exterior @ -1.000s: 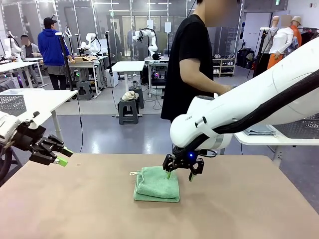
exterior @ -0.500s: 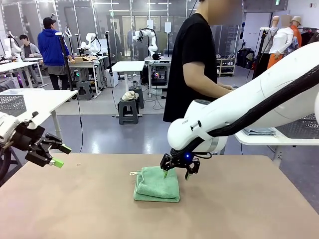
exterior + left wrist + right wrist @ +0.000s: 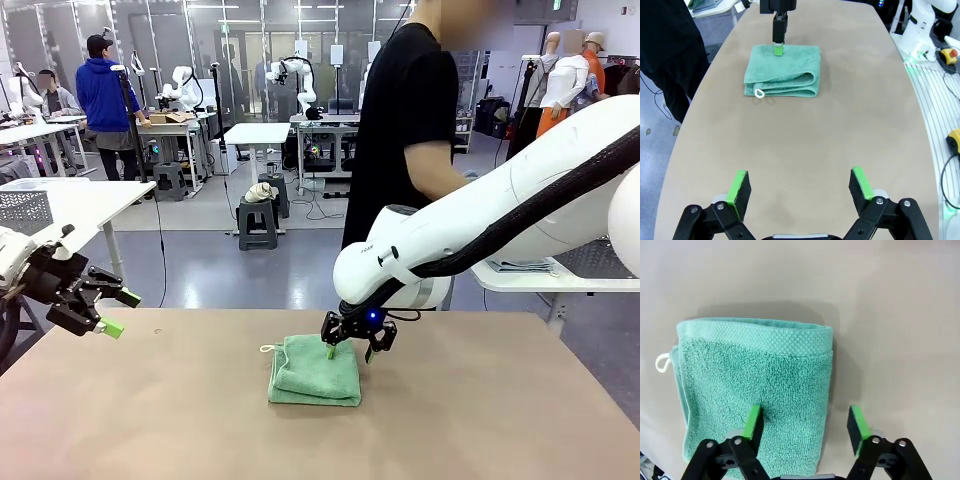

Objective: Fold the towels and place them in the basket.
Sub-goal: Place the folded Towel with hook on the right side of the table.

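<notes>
A mint green towel [image 3: 315, 372] [image 3: 782, 70] [image 3: 755, 390] lies folded on the tan table, its white loop at the left corner. My right gripper [image 3: 348, 350] [image 3: 806, 422] is down at the towel's far right edge, open. Its jaws straddle that edge: one pad rests on the terry, the other stands over bare table. My left gripper [image 3: 120, 312] [image 3: 800, 185] hovers wide open over the table's left end, well away from the towel, with nothing in it. On the white side table at the right, a grey-blue towel [image 3: 522, 265] lies next to the dark mesh basket [image 3: 600, 258].
A person in a black shirt [image 3: 405, 130] stands at the far side, just behind the right arm. A paler perforated basket [image 3: 25, 210] sits on a white table at the left. The tan table [image 3: 180, 420] has bare surface all around the towel.
My right gripper has sunk onto the towel's edge and shifted slightly left, its jaws narrowing. My left gripper has opened wider. The person has stepped to the right.
</notes>
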Controlling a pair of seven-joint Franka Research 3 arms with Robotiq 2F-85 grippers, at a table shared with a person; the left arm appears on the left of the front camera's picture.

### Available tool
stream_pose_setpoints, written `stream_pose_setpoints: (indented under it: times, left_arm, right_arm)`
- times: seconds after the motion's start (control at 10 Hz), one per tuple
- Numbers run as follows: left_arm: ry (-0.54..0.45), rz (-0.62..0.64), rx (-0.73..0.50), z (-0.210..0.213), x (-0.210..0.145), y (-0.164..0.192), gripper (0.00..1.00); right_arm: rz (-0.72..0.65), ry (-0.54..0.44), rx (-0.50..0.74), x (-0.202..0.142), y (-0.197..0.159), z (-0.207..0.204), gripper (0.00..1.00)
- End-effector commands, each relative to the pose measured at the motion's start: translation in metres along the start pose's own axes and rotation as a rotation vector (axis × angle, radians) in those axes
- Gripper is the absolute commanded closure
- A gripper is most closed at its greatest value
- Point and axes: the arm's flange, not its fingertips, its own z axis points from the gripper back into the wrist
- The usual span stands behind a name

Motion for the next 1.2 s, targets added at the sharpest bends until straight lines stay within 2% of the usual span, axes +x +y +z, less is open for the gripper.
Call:
stream_pose_setpoints:
  times: [0.0,0.1,0.2,0.3,0.4,0.5,0.6,0.7,0.8,0.9,1.0,1.1]
  left_arm:
    - [-0.027,-0.019,0.014,0.001,0.0035,-0.0073,0.0]
    - [-0.027,-0.02,0.015,0.0007,0.0043,-0.0076,0.0]
    - [-0.025,-0.02,0.016,0.0005,0.0043,-0.008,0.0]
    - [-0.024,-0.021,0.018,0.0005,0.0049,-0.0087,0.0]
    - [-0.022,-0.021,0.018,0.0004,0.0065,-0.009,0.0]
    - [-0.02,-0.021,0.018,0.0011,0.0064,-0.0092,0.0]
    - [-0.019,-0.021,0.018,0.0005,0.0069,-0.0091,0.0]
    - [-0.018,-0.02,0.017,-0.0003,0.0076,-0.0092,0.0]
    - [-0.019,-0.019,0.016,-0.0004,0.007,-0.0093,0.0]
    - [-0.02,-0.02,0.014,-0.0002,0.0061,-0.0097,0.0]
    - [-0.019,-0.026,0.011,0.0,0.0055,-0.0106,0.0]
    - [0.001,-0.028,0.033,-0.0013,0.0071,-0.0098,0.0]
  right_arm:
    - [-0.022,-0.013,0.026,0.0015,-0.0014,-0.0024,0.39]
    - [-0.023,-0.011,0.028,0.0013,-0.0022,-0.0038,0.24]
    - [-0.022,-0.01,0.031,0.0013,-0.0029,-0.0048,0.58]
    - [-0.022,-0.007,0.035,0.0013,-0.0029,-0.0052,0.44]
    - [-0.02,-0.005,0.038,0.0014,-0.0026,-0.0049,0.78]
    - [-0.017,-0.001,0.04,0.0013,-0.0025,-0.0049,0.63]
    - [-0.012,0.002,0.038,0.001,-0.0031,-0.0048,0.98]
    - [-0.006,0.005,0.037,0.0002,-0.0036,-0.0044,0.66]
    - [-0.002,0.007,0.034,-0.0001,-0.0038,-0.0035,1.0]
    - [0.002,0.009,0.032,-0.0004,-0.0038,-0.003,0.86]
    - [-0.01,-0.02,0.028,0.0004,-0.0037,-0.002,1.0]
    - [-0.014,0.006,0.01,-0.0005,-0.0001,-0.0031,1.0]
